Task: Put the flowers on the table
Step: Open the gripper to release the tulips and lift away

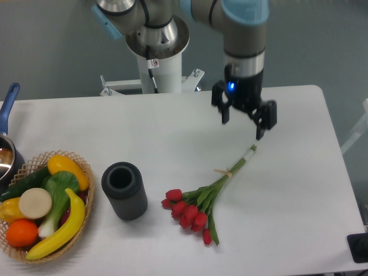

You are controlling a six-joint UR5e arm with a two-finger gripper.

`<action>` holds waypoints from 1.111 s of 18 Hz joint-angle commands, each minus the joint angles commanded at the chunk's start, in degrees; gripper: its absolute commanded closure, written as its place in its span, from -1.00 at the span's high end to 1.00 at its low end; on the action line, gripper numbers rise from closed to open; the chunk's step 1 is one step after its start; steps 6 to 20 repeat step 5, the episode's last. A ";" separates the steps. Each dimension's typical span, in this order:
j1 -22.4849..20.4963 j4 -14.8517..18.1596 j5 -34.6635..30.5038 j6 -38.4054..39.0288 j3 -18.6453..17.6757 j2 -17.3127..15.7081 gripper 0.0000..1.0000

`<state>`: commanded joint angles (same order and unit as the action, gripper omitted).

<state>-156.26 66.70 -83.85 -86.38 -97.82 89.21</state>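
The flowers, a bunch of red tulips with green stems tied with a tan string, lie flat on the white table, heads toward the front left and stem ends pointing to the back right. My gripper hangs in the air above the stem ends, clear of the bunch. Its two black fingers are spread apart and hold nothing.
A black cylindrical vase stands left of the tulips. A wicker basket of fruit and vegetables sits at the front left. A pot with a blue handle is at the left edge. The robot base stands behind the table.
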 joint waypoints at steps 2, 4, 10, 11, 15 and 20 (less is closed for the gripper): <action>-0.53 0.27 0.18 -1.07 0.00 -0.53 1.00; -0.97 0.19 0.35 -1.16 -0.09 -0.88 1.00; -0.97 0.19 0.44 -1.16 -0.17 -0.88 1.00; -0.97 0.19 0.44 -1.16 -0.17 -0.88 1.00; -0.97 0.19 0.44 -1.16 -0.17 -0.88 1.00; -0.97 0.19 0.44 -1.16 -0.17 -0.88 1.00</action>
